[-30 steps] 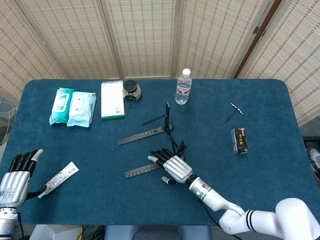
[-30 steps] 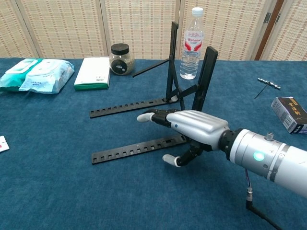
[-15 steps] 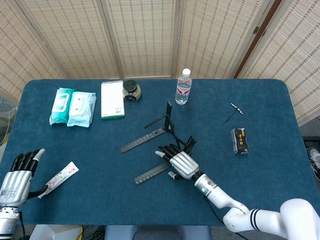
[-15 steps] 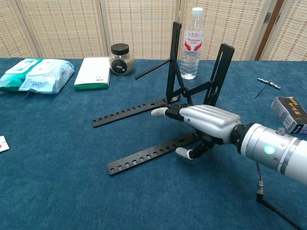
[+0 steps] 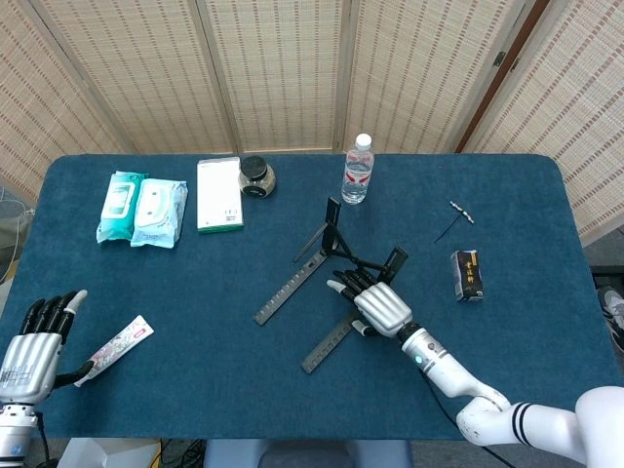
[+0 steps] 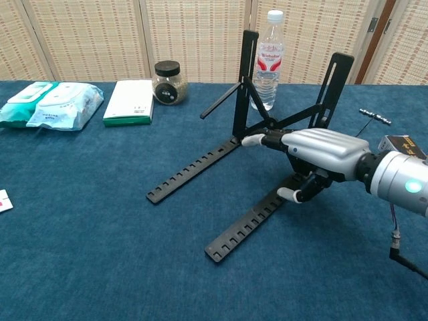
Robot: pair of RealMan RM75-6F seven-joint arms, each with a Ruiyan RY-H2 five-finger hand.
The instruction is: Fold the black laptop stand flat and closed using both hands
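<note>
- Chest view shows the black laptop stand [image 6: 247,167] unfolded mid-counter, two notched rails running near-left, two uprights standing, joined by crossed struts
- Right hand [image 6: 314,157] grips the stand at its right rail's hinge, fingers laid over the struts, thumb curled beneath
- Left hand [image 5: 34,341] hovers at the near-left counter [image 5: 546,322] edge, fingers spread, holding nothing

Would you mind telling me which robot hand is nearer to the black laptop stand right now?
The right robot hand is on the black laptop stand, gripping its near rail. The left robot hand is far away at the table's near-left corner.
</note>
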